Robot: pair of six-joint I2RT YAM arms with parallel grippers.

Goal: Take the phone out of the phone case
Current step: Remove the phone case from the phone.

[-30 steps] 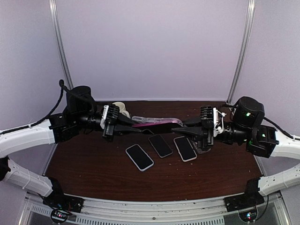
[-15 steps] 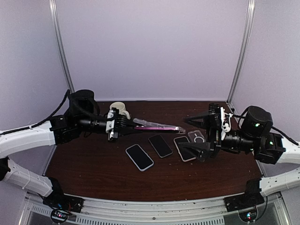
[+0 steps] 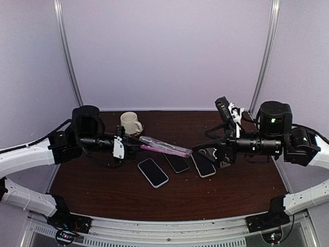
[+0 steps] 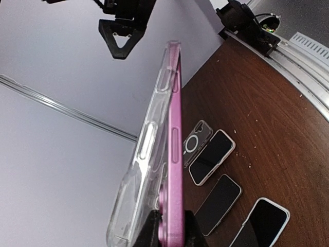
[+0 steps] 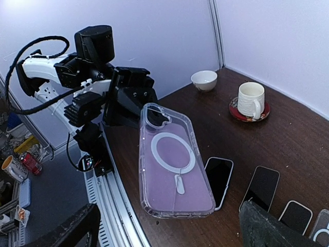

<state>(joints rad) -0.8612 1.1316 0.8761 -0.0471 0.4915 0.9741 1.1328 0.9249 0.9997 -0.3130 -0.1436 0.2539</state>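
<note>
The pink phone point(image 4: 175, 154) is held edge-on above the table, and my left gripper point(image 4: 172, 229) is shut on its near end. The clear phone case point(image 4: 146, 149) still clings to it at the far end but gapes away from it near the jaws. From above, the phone in its case point(image 3: 164, 147) slants from my left gripper point(image 3: 128, 146) down toward the right. My right gripper point(image 3: 201, 143) stands open just past the case's far end, touching nothing. In the right wrist view the case's back point(image 5: 175, 170) faces me, between my wide-spread fingers point(image 5: 72, 231).
Three bare phones point(image 3: 152, 172), point(image 3: 176, 160), point(image 3: 203, 163) lie in a row on the brown table point(image 3: 103, 190). An empty clear case point(image 4: 194, 144) lies beside the rightmost one. A cream mug point(image 3: 130, 122) stands at the back left, with a small bowl point(image 5: 204, 80) near it.
My right gripper has opened, let go of the case's end and drawn back to the right. The left arm has pulled the phone leftward and tilted its far end down.
</note>
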